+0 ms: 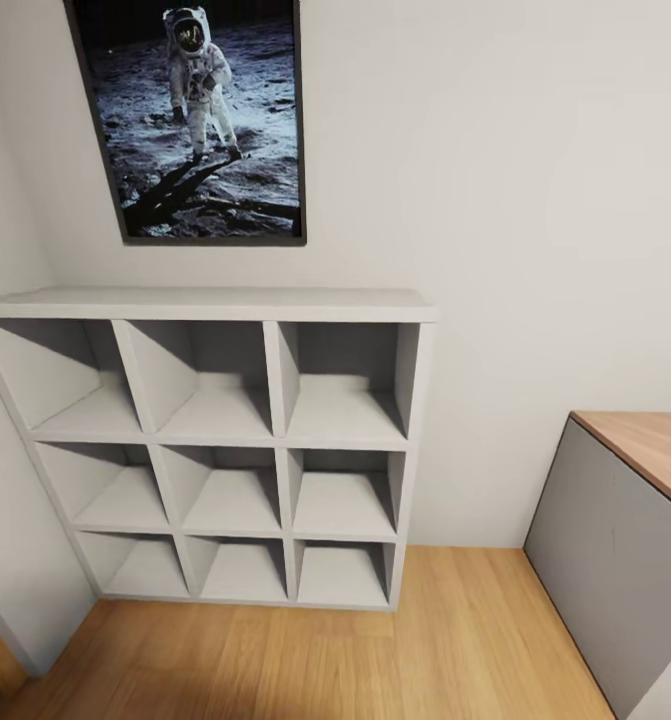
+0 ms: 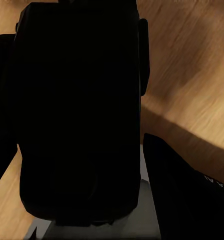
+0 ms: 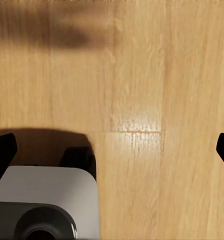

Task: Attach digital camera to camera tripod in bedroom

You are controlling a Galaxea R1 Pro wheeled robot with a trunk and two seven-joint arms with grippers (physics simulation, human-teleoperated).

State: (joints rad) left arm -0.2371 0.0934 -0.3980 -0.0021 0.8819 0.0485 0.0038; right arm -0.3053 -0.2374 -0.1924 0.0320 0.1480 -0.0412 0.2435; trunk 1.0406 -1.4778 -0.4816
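White cube shelves (image 1: 215, 450) are seen at left under an astronaut poster (image 1: 200, 115), a wood-topped grey cabinet (image 1: 615, 540) at right. A black boxy object (image 2: 79, 115) (prob. the digital camera) is clamped in the left gripper (image 2: 76, 125). Right gripper (image 3: 114, 150) is spread wide over plank floor (image 3: 157, 75).

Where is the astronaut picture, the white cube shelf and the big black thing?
astronaut poster (image 1: 197, 115), head view, on the moon ground.
white cube shelf (image 1: 215, 304), head view, on its top board.
digital camera (image 2: 79, 115), left wrist view, on its black body.
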